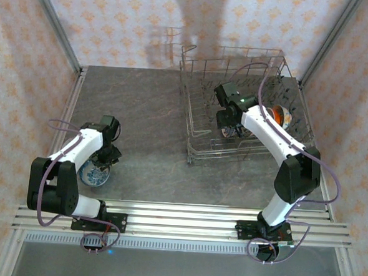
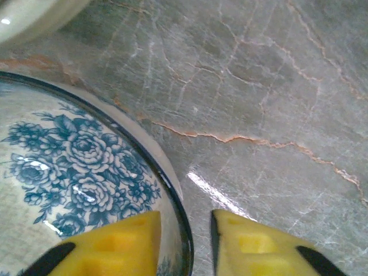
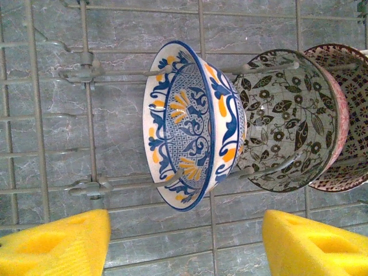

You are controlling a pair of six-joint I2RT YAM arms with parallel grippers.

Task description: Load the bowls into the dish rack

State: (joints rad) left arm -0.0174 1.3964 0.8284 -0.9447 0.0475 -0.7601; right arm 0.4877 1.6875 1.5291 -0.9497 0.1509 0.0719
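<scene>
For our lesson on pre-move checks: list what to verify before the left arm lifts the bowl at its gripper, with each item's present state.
1. The left gripper straddles the floral bowl rim: ok.
2. Grip tight on that rim: not yet.
3. The neighbouring bowl sits apart from it: ok.
4. The right gripper is open, holding nothing: ok.
5. The blue-orange bowl stands on edge between the rack tines: ok.

Several patterned bowls (image 3: 192, 123) on edge in dish rack (image 1: 191, 123); blue-floral bowl (image 2: 75, 167) upright, well apart leftward.
</scene>
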